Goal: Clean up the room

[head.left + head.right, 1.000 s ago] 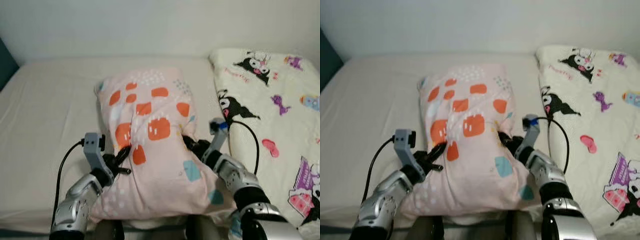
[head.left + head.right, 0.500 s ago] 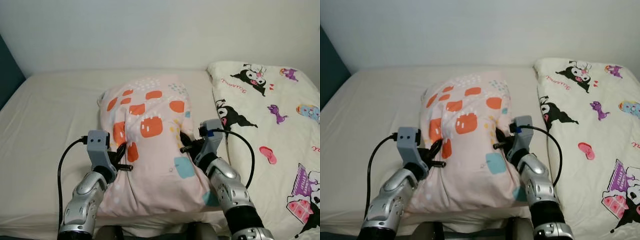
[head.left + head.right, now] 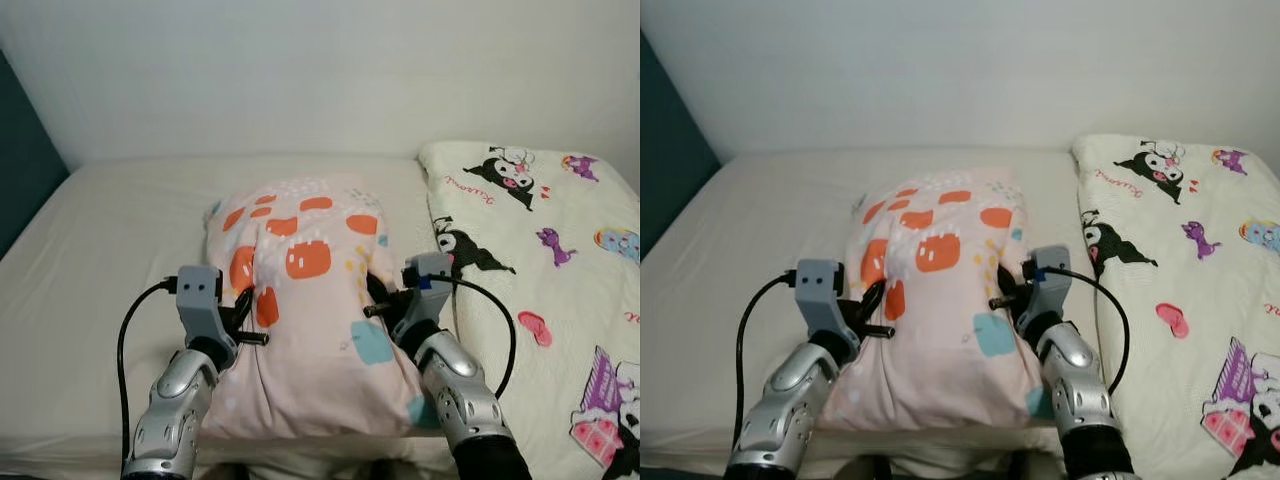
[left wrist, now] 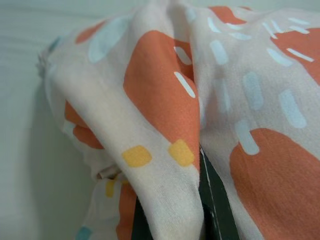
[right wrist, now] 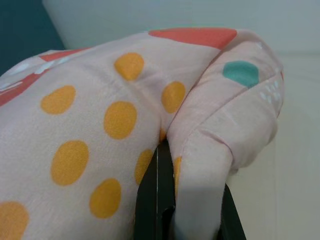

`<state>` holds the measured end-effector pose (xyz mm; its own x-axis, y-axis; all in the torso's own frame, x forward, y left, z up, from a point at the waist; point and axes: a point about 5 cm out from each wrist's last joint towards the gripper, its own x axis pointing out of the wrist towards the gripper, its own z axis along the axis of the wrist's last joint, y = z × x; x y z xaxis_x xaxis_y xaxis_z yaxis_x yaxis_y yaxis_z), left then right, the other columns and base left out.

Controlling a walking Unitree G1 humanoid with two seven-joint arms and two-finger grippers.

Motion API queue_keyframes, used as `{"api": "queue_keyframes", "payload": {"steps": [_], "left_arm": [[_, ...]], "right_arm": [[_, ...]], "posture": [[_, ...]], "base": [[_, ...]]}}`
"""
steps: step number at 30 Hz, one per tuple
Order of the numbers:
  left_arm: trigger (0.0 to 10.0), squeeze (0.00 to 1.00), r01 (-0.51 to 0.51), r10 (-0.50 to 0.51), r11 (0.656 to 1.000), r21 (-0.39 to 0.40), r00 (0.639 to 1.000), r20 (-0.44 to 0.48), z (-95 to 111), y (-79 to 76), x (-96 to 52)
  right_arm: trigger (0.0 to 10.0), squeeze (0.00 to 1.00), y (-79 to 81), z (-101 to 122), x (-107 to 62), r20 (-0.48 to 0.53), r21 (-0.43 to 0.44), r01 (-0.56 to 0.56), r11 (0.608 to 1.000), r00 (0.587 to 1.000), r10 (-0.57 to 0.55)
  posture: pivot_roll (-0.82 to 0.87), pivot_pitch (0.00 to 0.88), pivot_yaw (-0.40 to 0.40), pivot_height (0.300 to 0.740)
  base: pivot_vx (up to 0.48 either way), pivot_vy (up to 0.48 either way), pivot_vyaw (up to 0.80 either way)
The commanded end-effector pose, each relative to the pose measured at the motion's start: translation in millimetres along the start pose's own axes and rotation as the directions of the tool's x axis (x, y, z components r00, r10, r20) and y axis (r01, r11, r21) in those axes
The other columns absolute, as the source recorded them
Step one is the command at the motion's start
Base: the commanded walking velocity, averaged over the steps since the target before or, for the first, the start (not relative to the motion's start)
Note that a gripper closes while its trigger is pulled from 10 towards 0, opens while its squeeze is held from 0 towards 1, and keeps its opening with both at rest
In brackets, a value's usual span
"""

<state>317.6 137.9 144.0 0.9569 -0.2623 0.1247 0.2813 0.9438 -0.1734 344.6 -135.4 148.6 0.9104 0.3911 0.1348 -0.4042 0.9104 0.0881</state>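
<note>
A pink pillow [image 3: 305, 300] with orange, teal and yellow patches lies lengthwise on the cream bed [image 3: 100, 260], bunched between my two arms. My left gripper [image 3: 247, 312] is shut on the pillow's left edge, and a fold of its cloth [image 4: 165, 165] passes between the black fingers [image 4: 212, 205]. My right gripper [image 3: 377, 297] is shut on the pillow's right edge; pink fabric [image 5: 205, 165] is pinched between its fingers [image 5: 155, 200].
A white quilt [image 3: 540, 260] printed with cartoon figures covers the right side of the bed. A pale wall [image 3: 320, 70] stands behind the bed, with a dark teal surface [image 3: 25, 150] at the left. Bare sheet lies left of the pillow.
The camera has tilted up, showing more wall. Both grippers keep their hold on the pillow, whose sides have been lifted higher.
</note>
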Motion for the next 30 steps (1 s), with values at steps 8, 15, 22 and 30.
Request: {"api": "queue_keyframes", "payload": {"steps": [8,15,22,30], "left_arm": [[10.0,0.00,0.056,-0.057,0.998,0.019,0.997,0.050,5.5,-14.7,1.0],[10.0,0.00,0.066,-0.066,0.998,0.025,0.998,0.020,2.0,-15.2,0.3],[10.0,0.00,0.092,-0.092,0.993,0.073,0.996,-0.002,-3.4,-17.6,0.5],[10.0,0.00,0.134,-0.130,0.987,0.092,0.990,-0.051,-11.3,-25.9,1.0]], "right_arm": [[10.0,0.00,15.2,7.4,5.0,0.037,-0.041,-0.066,0.997,0.997,0.068],[10.0,0.00,14.9,7.5,3.8,0.038,-0.041,-0.059,0.997,0.997,0.061],[10.0,0.00,13.2,4.1,-0.6,0.036,-0.043,-0.035,0.998,0.999,0.036],[10.0,0.00,4.0,-4.0,-11.0,0.018,-0.055,0.044,0.998,0.999,-0.043]], "posture": [[0.03,0.108,-0.029,0.694],[0.03,0.110,-0.021,0.714],[0.03,0.112,-0.011,0.739],[0.03,0.119,0.000,0.740]], "base": [[0.000,0.000,0.00],[0.000,0.000,0.00],[0.000,0.000,0.00],[0.000,0.000,0.00]]}}
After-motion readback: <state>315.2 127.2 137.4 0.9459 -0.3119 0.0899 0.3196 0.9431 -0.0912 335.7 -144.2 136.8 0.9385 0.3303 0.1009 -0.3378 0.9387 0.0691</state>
